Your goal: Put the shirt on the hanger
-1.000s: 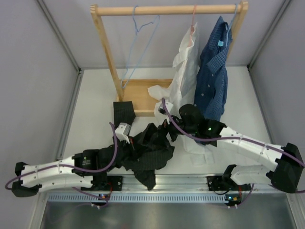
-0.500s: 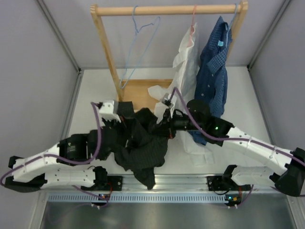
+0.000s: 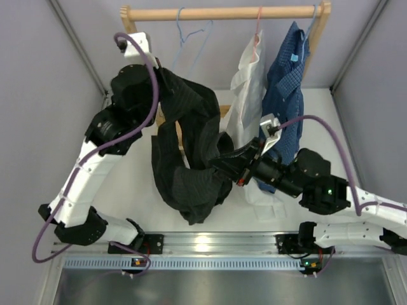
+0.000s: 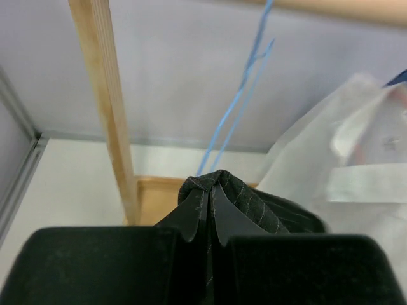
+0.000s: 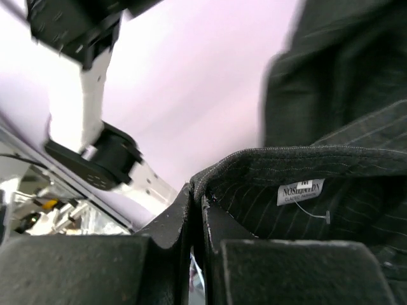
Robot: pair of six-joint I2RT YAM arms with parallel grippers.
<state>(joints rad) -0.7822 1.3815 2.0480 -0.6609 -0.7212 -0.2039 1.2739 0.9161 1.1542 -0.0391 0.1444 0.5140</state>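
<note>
The black pinstriped shirt (image 3: 191,181) hangs off the table in a long drape between both arms. High up by the rack's left post, my left gripper (image 3: 158,68) is shut on a bunched fold of the shirt (image 4: 267,206). In the left wrist view its tips (image 4: 208,190) pinch the cloth. Lower down, my right gripper (image 3: 222,162) is shut on the collar edge (image 5: 254,162), beside the white neck label (image 5: 300,190). The light-blue hanger (image 3: 180,28) hangs bare on the rod, just right of the left gripper and behind the fold (image 4: 221,127).
A wooden rack (image 3: 143,60) with a top rod (image 3: 222,13) stands at the back, its base board (image 3: 191,121) on the table. A white shirt (image 3: 245,82) on a pink hanger and a blue dotted shirt (image 3: 283,95) hang at the rod's right.
My left arm swung up from table level to near the rod, lifting the shirt. My right gripper closed on the collar and rose with it.
</note>
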